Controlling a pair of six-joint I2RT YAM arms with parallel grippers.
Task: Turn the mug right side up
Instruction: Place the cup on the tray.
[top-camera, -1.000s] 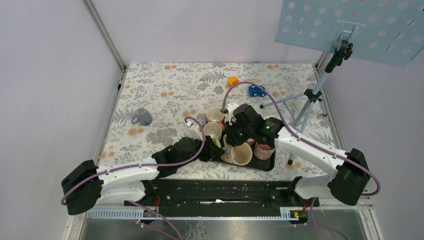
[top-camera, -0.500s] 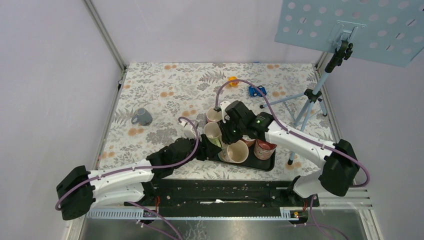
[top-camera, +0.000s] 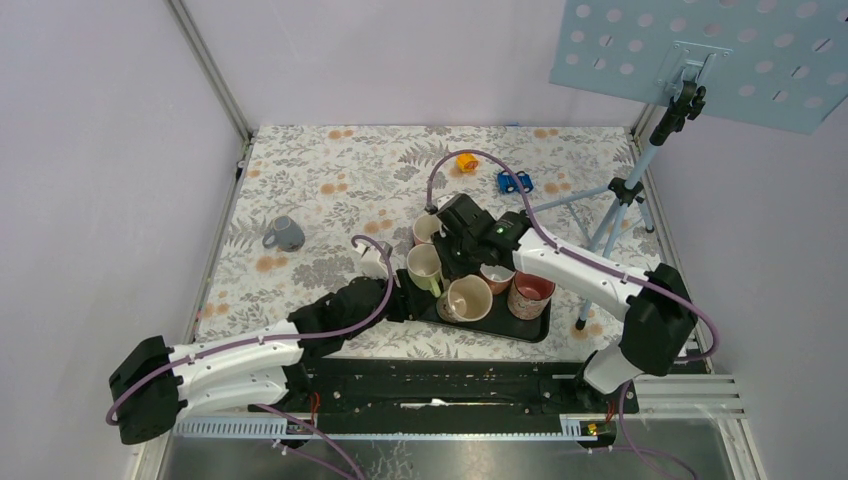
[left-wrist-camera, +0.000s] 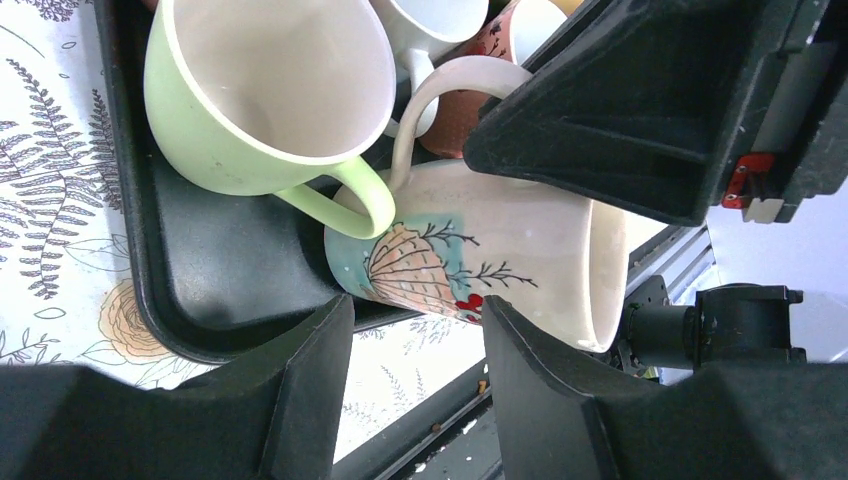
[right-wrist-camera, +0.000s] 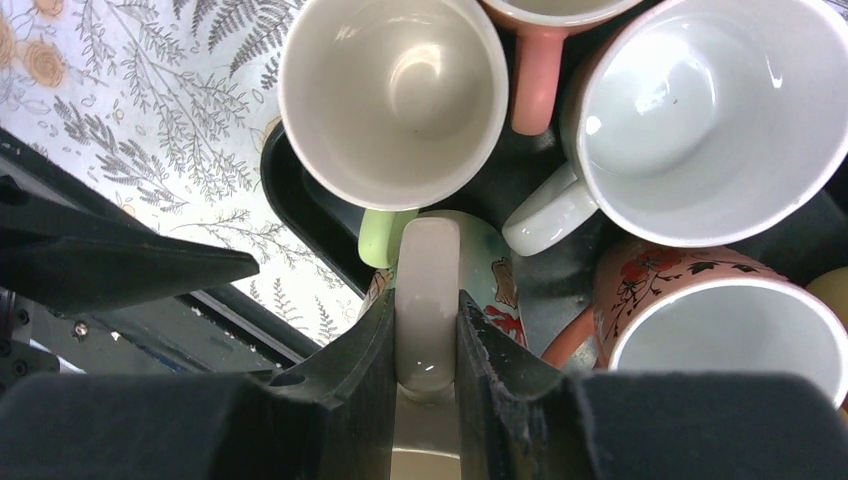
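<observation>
Mug tipped on tray, right gripper on its handle

Cream mug (top-camera: 468, 298) with shell-and-sprig print lies tipped over at the near-left corner of the black tray (top-camera: 525, 328), mouth toward the near edge. Its handle points up. Right gripper (right-wrist-camera: 428, 308) is clamped on that handle, one finger on each side. Left gripper (left-wrist-camera: 415, 322) sits low just off the tray's near-left rim, fingers spread and holding nothing, with the mug's body beyond the gap. Green mug (top-camera: 424, 267) stands upright, touching the cream mug. White mug (right-wrist-camera: 700, 120) and red-flowered mug (right-wrist-camera: 720, 320) stand upright close by.
</observation>
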